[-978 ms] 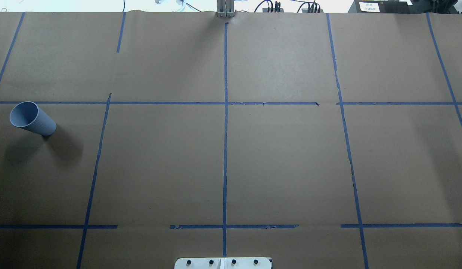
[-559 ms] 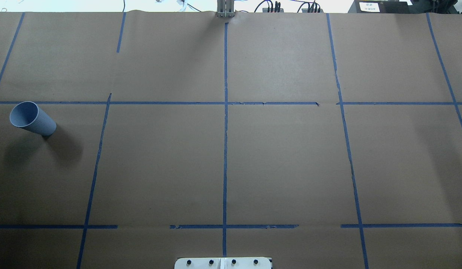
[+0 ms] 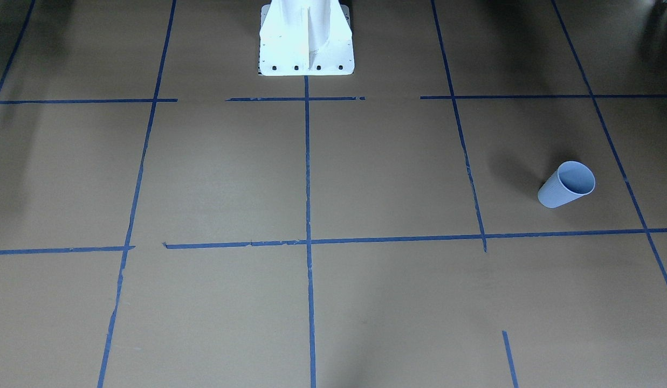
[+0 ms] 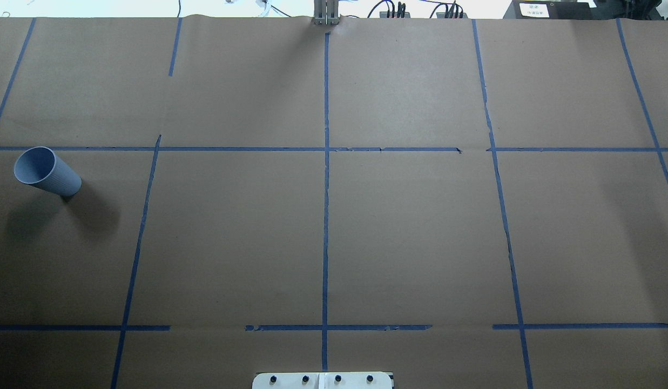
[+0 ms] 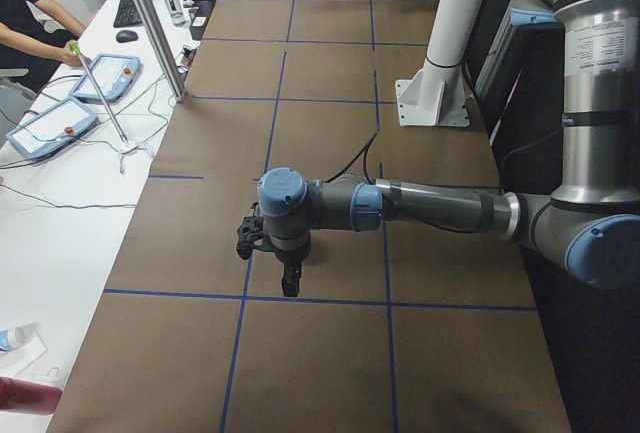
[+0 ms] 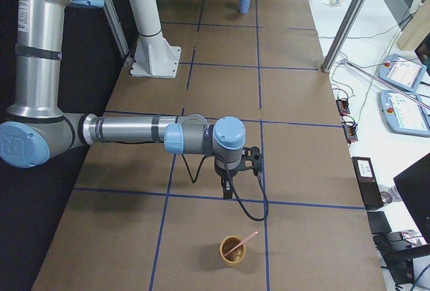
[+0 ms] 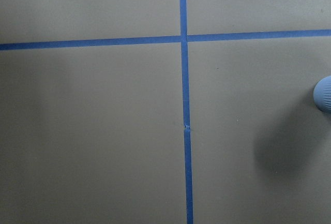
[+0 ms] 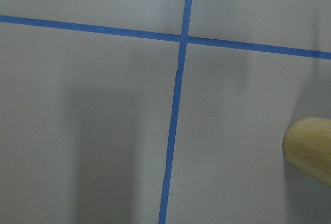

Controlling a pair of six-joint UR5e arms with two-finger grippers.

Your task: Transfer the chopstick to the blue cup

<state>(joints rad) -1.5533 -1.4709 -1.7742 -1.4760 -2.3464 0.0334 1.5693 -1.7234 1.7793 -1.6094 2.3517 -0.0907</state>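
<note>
The blue cup (image 4: 45, 173) stands upright at the table's left side, seen also in the front view (image 3: 568, 184), far off in the right side view (image 6: 244, 3), and at the edge of the left wrist view (image 7: 325, 93). One pink chopstick (image 6: 243, 241) leans in a tan cup (image 6: 233, 251) at the table's right end. My right gripper (image 6: 228, 189) hangs over the table a short way from that tan cup. My left gripper (image 5: 288, 281) hangs over the table near the left end. I cannot tell whether either gripper is open or shut.
The tan cup's lower side shows at the right edge of the right wrist view (image 8: 310, 151). The white robot base (image 3: 306, 37) stands at mid-table. Blue tape lines (image 4: 325, 216) grid the brown paper. Operators' desks with tablets (image 5: 60, 118) lie past the far edge.
</note>
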